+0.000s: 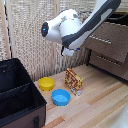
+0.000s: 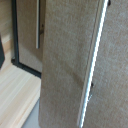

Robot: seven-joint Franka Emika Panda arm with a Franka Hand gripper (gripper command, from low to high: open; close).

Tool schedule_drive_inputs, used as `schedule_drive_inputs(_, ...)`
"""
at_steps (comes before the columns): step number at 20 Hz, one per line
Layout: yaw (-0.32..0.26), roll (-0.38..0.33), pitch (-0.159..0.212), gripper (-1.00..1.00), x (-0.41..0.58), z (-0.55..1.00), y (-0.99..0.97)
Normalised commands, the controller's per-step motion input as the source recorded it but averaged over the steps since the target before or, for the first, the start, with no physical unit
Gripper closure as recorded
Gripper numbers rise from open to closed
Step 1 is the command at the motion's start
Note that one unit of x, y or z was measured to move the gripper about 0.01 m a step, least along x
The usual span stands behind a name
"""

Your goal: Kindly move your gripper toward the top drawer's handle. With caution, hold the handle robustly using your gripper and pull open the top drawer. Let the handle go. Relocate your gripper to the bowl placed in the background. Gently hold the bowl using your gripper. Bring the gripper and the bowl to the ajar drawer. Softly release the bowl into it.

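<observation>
we see tool [image 1: 68, 51] up near dresser, jaws n/a – can't tell | yellow bowl [image 1: 46, 83] on counter [image 1: 100, 100] | handle [image 2: 37, 25] in wrist cam

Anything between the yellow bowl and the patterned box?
No. In the exterior view, only bare wooden tabletop separates the yellow bowl from the patterned box.

We see a small round yellow plastic bowl [image 1: 46, 83], a round blue bowl [image 1: 61, 97], greyish-brown drawers [image 1: 107, 41], a black case [image 1: 17, 95], and a pale wooden tabletop [image 1: 100, 102].
</observation>
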Motion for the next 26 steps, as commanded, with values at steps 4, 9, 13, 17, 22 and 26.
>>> schedule_drive_inputs(4,-0.252,0.319,0.006,-1.00,0.033,0.09,0.13)
schedule_drive_inputs(9,-0.233,0.335,0.038,-1.00,0.112,0.05,0.14)
schedule_drive_inputs(13,-0.183,0.340,0.048,-1.00,0.305,0.00,0.19)
schedule_drive_inputs(17,-0.166,0.334,0.055,-1.00,0.399,0.00,0.18)
schedule_drive_inputs(22,-0.173,0.303,0.057,-1.00,0.454,0.01,0.12)
schedule_drive_inputs(26,-0.168,0.268,0.076,-1.00,0.560,0.02,0.08)
